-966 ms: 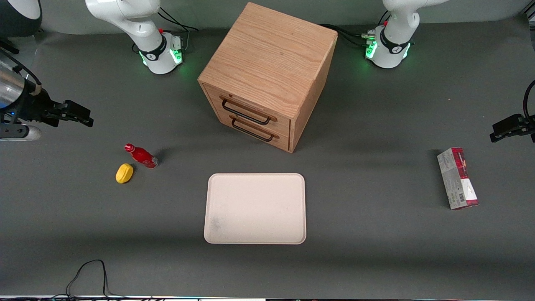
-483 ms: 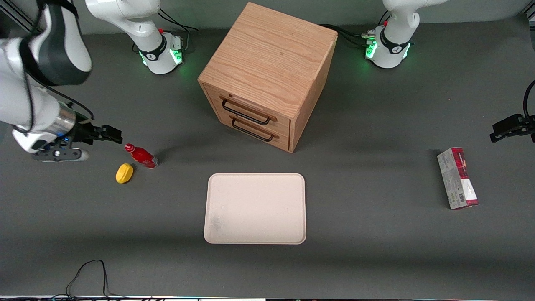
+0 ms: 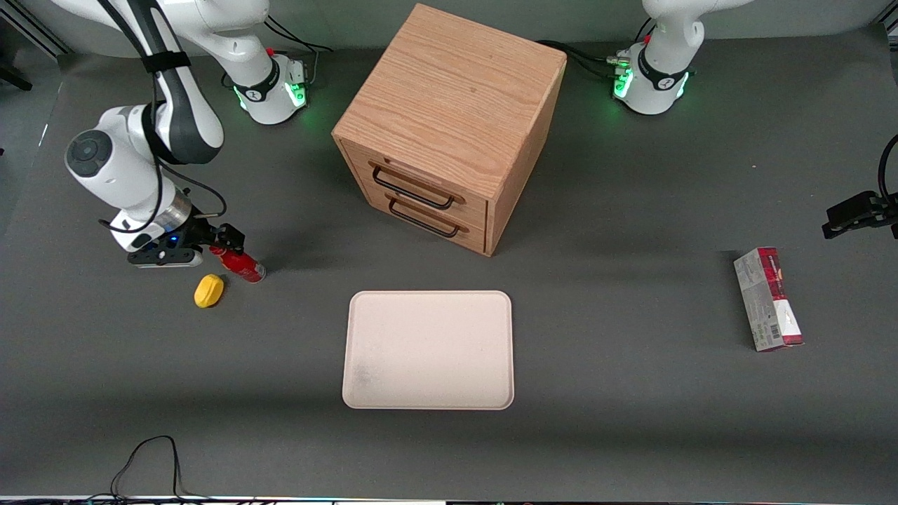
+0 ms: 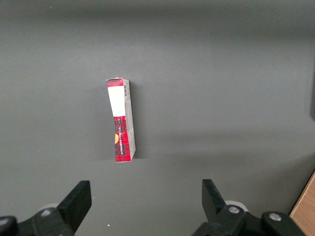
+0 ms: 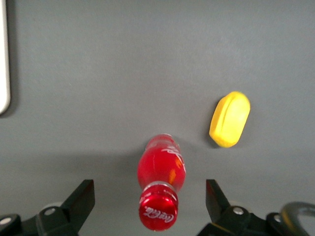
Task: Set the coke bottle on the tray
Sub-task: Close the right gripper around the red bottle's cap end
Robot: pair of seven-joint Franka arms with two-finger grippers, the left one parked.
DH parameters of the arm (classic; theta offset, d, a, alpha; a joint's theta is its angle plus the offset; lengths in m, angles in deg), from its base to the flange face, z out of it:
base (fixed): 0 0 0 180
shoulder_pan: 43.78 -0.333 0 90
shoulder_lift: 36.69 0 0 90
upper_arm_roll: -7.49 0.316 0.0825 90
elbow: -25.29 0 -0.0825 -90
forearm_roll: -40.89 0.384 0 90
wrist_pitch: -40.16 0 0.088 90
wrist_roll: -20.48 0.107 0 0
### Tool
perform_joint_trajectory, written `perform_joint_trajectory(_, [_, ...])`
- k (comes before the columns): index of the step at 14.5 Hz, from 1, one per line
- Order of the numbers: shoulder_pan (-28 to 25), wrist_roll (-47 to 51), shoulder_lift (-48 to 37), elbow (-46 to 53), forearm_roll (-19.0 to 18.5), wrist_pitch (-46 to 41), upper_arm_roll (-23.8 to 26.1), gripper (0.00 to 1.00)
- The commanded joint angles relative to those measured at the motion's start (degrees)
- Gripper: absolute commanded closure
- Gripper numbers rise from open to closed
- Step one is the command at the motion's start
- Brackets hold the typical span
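You have the right arm's black two-finger gripper [image 5: 150,204] spread wide above the cap of the small red coke bottle [image 3: 238,264], which stands beside the yellow lemon-shaped lump [image 3: 209,290], well apart from the flat cream tray [image 3: 428,350].

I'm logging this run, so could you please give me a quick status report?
Gripper open, over the cap end of the coke bottle, no grip yet. Bottle on the table, off the tray. Yellow lump close beside the bottle.
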Motion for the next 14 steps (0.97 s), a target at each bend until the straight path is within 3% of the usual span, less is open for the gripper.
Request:
perform_joint_trajectory(1, [0.2, -2.4, -0.7, -1.1, 1.4, 1.3, -0.1, 0.0])
perform_joint_trajectory(5, [0.1, -2.5, -0.3, -1.1, 1.4, 1.3, -0.2, 0.05])
perform_joint_trajectory(6, [0.2, -2.7, -0.3, -1.1, 1.4, 1.3, -0.2, 0.17])
perform_joint_trajectory(7, [0.2, -2.7, -0.2, -1.1, 1.4, 1.3, -0.2, 0.35])
perform_joint_trajectory(8, [0.2, -2.7, -0.2, -1.1, 1.5, 1.3, -0.2, 0.6])
perform_joint_trajectory(10, [0.2, -2.7, -0.2, -0.9, 1.5, 1.2, -0.2, 0.96])
perform_joint_trajectory(14, [0.4, -2.7, 0.4, 0.3, 1.4, 0.9, -0.2, 1.0])
